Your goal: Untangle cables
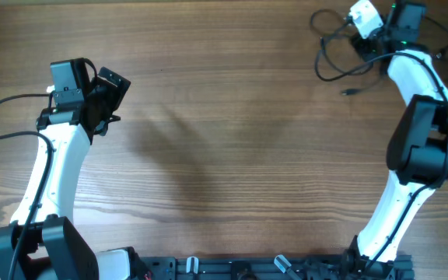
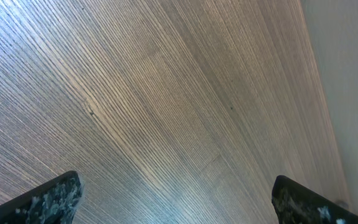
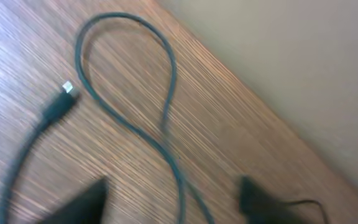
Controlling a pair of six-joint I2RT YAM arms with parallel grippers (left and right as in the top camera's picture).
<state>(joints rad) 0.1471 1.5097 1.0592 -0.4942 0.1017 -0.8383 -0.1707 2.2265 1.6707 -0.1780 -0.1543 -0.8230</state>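
Item one, my left gripper: I am holding it spread wide above bare wood. Its two mottled black fingers are sitting at opposite lower corners of the wrist view, pinching nothing. From overhead it is hanging over the left side of the table, well apart from the cords.

Item two, my right gripper: I am keeping it parted too, at the far right corner of the table. Its dark fingers are showing blurred at the bottom of the wrist view.

Item three, one thin dark cord: it is running up between those parted fingers, and I cannot tell whether it is touching either. Beyond them it is curling into a tall loop that is lying flat on the wood.

Item four, a small plug: it is lying left of that loop, its metal tip pointing up and to the right.

Item five, the cables as a group: they are sprawling in loose black loops just beside my right gripper, with one end trailing towards the middle of the table.

Item six, the table edge: it is crossing both wrist views, with a pale surface beyond it.
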